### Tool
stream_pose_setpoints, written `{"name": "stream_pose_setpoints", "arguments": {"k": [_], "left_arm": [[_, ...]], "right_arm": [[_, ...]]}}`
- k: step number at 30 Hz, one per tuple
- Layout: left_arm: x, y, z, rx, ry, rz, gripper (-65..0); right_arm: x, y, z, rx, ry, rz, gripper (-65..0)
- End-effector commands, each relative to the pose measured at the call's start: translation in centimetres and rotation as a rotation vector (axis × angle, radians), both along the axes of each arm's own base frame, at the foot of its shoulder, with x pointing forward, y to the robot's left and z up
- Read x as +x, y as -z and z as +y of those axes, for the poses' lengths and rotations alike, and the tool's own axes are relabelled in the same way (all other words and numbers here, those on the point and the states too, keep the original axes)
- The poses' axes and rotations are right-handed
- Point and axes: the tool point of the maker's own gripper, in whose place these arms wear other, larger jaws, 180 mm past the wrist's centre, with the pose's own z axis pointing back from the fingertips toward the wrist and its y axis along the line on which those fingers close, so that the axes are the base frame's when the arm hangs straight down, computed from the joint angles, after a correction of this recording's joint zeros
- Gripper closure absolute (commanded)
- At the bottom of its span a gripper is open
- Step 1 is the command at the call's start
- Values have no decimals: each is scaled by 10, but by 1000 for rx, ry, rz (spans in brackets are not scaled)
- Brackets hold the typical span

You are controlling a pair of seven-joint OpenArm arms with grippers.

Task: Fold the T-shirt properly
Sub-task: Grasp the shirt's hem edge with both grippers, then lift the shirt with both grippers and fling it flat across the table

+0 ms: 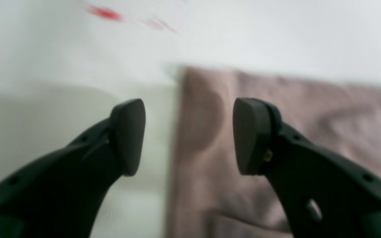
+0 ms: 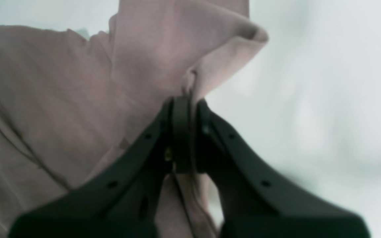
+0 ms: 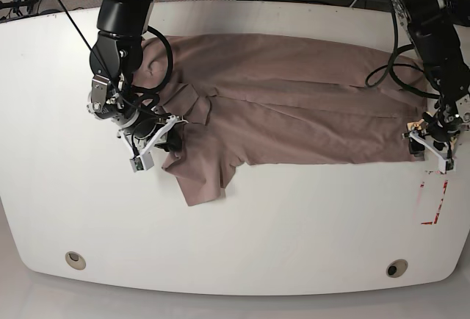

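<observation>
The mauve-brown T-shirt (image 3: 294, 106) lies spread across the white table (image 3: 279, 238), with a sleeve (image 3: 202, 179) sticking out toward the front. My right gripper (image 3: 174, 137), on the left of the base view, is shut on a bunched fold of the shirt (image 2: 164, 56). In the right wrist view the jaws (image 2: 185, 112) pinch the fabric, which is lifted into a peak. My left gripper (image 3: 424, 145) is open at the shirt's right end. In the left wrist view its fingers (image 1: 190, 135) straddle the shirt's edge (image 1: 276, 112), holding nothing.
Red tape marks (image 3: 433, 201) lie on the table just in front of the left gripper and show blurred in the left wrist view (image 1: 104, 13). Two round holes (image 3: 73, 259) (image 3: 396, 268) sit near the table's front edge. Cables run behind the table.
</observation>
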Motion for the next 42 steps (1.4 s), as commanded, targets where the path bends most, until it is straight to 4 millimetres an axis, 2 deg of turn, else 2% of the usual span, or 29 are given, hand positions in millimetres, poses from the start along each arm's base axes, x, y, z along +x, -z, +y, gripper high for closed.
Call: {"name": "stream_pose_setpoints", "arguments": {"k": [1,6,12,14,16,18,19,22,25,28,31,34,36,38,41,42], "left_arm": [[10,-13,7,5,-8,-38,-385],[11,15,-9,-39,22,22,-385],[10,23,-14,-47,35,31,-375],[10,23,-15,-48,35,30,-303],[10,23,-14,-45,36,30,-179],[10,23,-14,-42,37,30,-29],[10,23,-14,-42,38,31,0],[13,21,-19,-38,56,27,0],[29,-14,-24,13,116,-60,0],[30,-31,-29,63,157,-99,0],[35,-51,-32,99,176,-145,0],[38,-72,-33,138,189,-156,0],[42,-94,-36,172,202,-189,0],[45,-106,-39,189,210,-218,0],[50,-126,-50,212,229,-272,0],[52,-134,-53,220,232,-295,0]], "right_arm": [[15,-22,0,18,3,-74,0],[14,-21,0,14,3,-72,0],[14,-21,-3,11,4,-72,0],[13,-21,-3,11,4,-71,0],[13,-20,-3,10,4,-69,0],[13,-19,-4,4,4,-66,0],[13,-19,-4,4,4,-66,0],[12,-23,-4,0,3,-78,0],[11,-41,-6,-27,-2,-134,0],[12,-51,-7,-48,-9,-157,0],[14,-56,-19,-89,-15,-156,0],[24,-68,-26,-105,-13,-185,0],[34,-82,-43,-147,-6,-215,0],[44,-95,-51,-165,-3,-245,0],[56,-112,-51,-196,-24,-271,0],[62,-122,-56,-228,-32,-282,0]]}}
